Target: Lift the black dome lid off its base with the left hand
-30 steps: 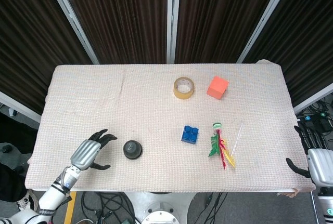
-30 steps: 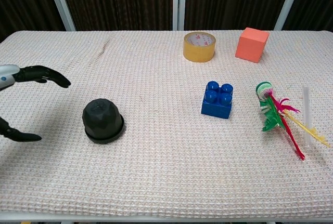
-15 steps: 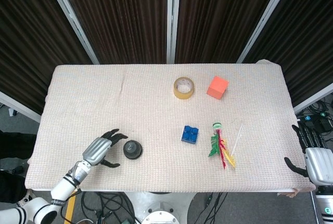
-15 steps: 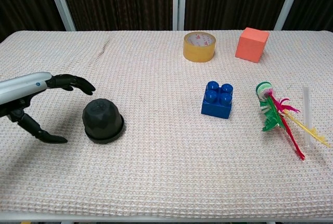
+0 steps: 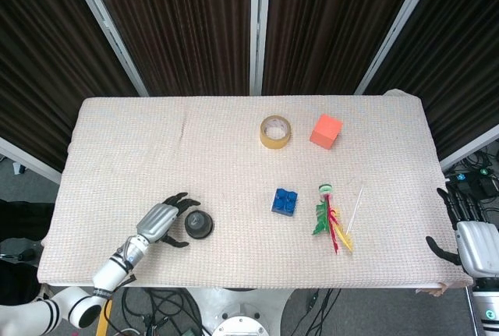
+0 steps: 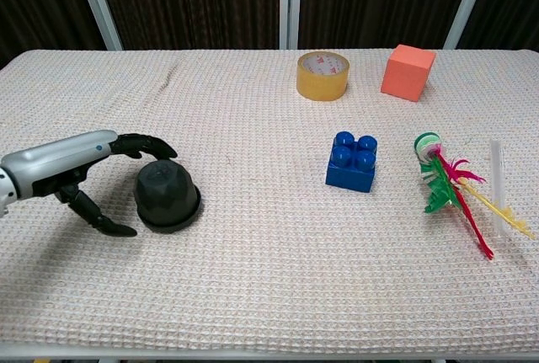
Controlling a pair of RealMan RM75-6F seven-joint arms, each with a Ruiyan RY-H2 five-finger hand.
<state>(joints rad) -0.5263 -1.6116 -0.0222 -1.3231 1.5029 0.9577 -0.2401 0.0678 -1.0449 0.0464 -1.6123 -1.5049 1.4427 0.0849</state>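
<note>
- Black dome lid (image 6: 166, 189) is sitting on its base (image 6: 169, 219), on the bench near your left edge.
- Your left robot hand (image 6: 88, 174) is cupping it, fingers spread, grasping nothing.
- Next, you are closing, then lifting.

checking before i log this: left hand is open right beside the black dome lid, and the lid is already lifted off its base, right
Not quite. The black dome lid is not lifted: the chest view shows it sitting on its base on the table. The rest holds: the left hand is open right beside it, fingers spread around the lid without gripping it.
</note>
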